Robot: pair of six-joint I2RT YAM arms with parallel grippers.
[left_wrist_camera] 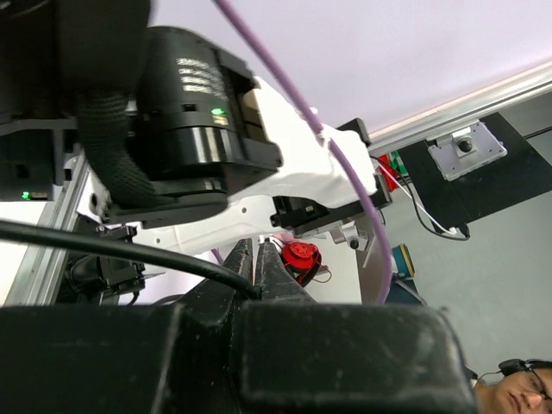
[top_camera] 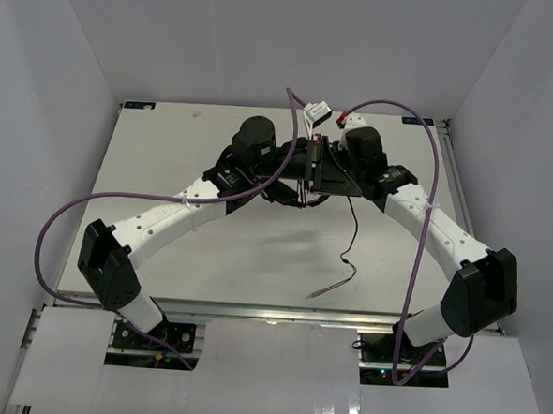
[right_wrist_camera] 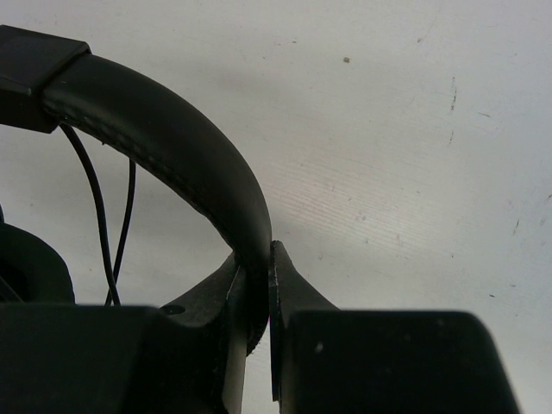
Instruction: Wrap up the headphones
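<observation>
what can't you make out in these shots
earcups of the headphones: top view, both wrists cover them.
cable at left gripper: left wrist view, fingers' bulk hides any pinch.
plug: top view, too small for detail.
headband far end: right wrist view, left edge cuts it.

Bright, even light falls from above on the white table [top_camera: 255,253], where the arms [top_camera: 163,221] cast only soft, pale shadows, and glare streaks the glossy front panel [top_camera: 339,413]. The left wrist view is dark and blurred up close against a bright, washed-out background. In the right wrist view the headphones [right_wrist_camera: 172,147] look sharp, with a faint shadow beneath, while the bottom edge goes soft.
</observation>
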